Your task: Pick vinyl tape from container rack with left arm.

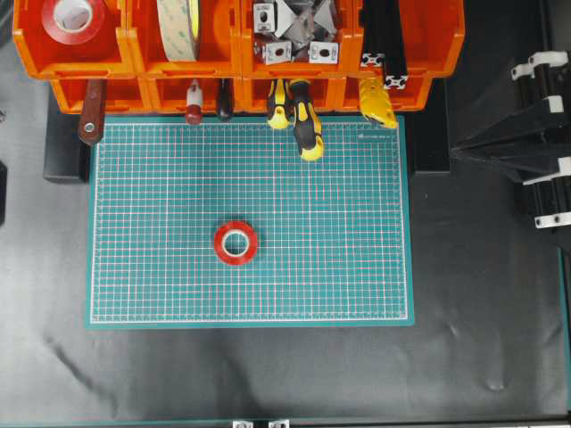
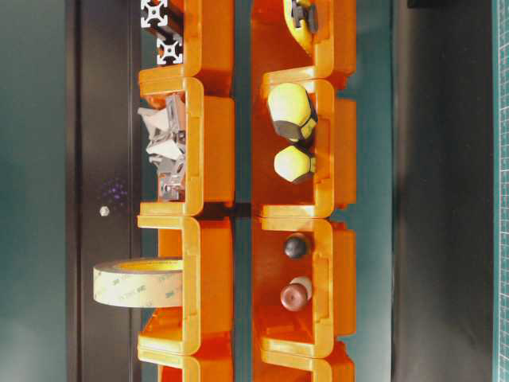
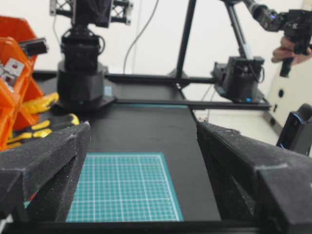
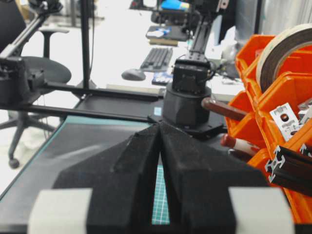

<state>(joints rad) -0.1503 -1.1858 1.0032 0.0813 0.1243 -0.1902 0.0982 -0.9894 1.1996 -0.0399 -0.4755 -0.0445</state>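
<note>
glossy red vinyl tape roll (image 1: 235, 242) lies on the green cutting mat (image 1: 357, 267), clear of the orange plastic container rack (image 1: 134, 53); left gripper (image 3: 141, 161) jaws wide and empty, right gripper (image 4: 160, 146) jaws pressed together; nothing picked up at the moment.

The black foam-padded right gripper (image 4: 160, 127) has its fingers pressed together. Beside it stands a bright orange plastic container rack (image 4: 280, 105) holding a cream tape roll (image 4: 280, 46).

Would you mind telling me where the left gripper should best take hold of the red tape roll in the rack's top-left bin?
Probably from above: the vinyl tape lies flat in the container rack, core hole upward. One finger in the hole, one outside, pinching the ring wall.
</note>
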